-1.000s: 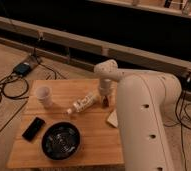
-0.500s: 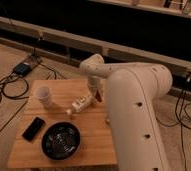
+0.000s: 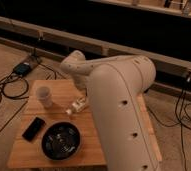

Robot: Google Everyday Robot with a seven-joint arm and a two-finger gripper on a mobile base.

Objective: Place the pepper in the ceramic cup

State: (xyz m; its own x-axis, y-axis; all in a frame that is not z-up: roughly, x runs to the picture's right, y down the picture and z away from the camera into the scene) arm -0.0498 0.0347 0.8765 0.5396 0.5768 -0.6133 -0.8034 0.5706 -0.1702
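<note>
Chiefly hidden: the right half of the wooden table (image 3: 23,150), covered by the robot's bulky pale arm (image 3: 120,107), which rises from the lower edge, where it is cut off, and bends over the tabletop.

- Gripper (image 3: 82,95): low over the middle of the table, just above the bottle and tucked against the arm's near edge. It shows only as a dark shape, and I cannot tell whether it is wide, narrow or holding anything.
- Pepper: cannot be made out from where I stand; no red piece shows on the bare wood.
- Ceramic cup (image 3: 44,95): whitish, upright, on the left part of the table, apart from the gripper and the bottle.
- Bottle (image 3: 78,106): white, lying on its side near the table's middle, right of the cup. It has a label, but the writing is too small to read.
- Bowl (image 3: 61,141): wide, black and round, at the front of the table, with faint pale marks inside that I cannot identify.
- Phone (image 3: 33,128): dark and flat, just left of the bowl, its screen blank.
- Cables (image 3: 4,92): on the floor to the left, running to a small dark box (image 3: 23,68); any markings on it are unreadable.
</note>
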